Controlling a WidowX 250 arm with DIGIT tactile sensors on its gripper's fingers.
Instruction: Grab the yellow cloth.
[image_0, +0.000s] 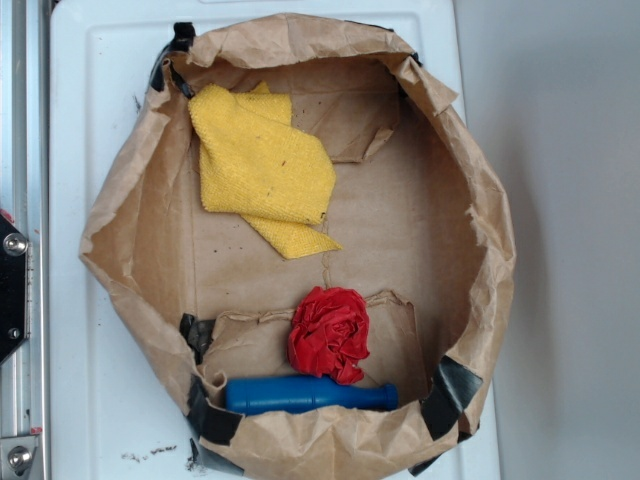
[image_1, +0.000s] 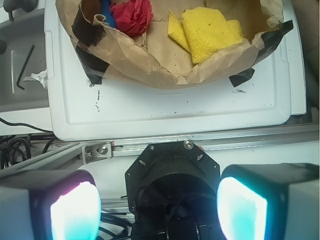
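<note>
The yellow cloth (image_0: 262, 166) lies folded and rumpled in the back left of a cut-down brown paper bag (image_0: 470, 200), one pointed corner reaching toward the middle. The wrist view shows this cloth (image_1: 207, 30) far off at the top, inside the bag's rim. My gripper (image_1: 159, 207) shows only in the wrist view, well back from the bag above the robot's black base. It is open, its two glowing pads (image_1: 75, 212) spread wide with nothing between them. The exterior view does not show the gripper.
A crumpled red cloth (image_0: 329, 334) and a blue bottle-shaped object (image_0: 308, 393) lie at the bag's front. The bag, taped with black tape (image_0: 452, 392), sits on a white board (image_1: 175, 110). An aluminium rail (image_1: 225, 142) runs along the board's edge. An Allen key (image_1: 24, 67) lies beside it.
</note>
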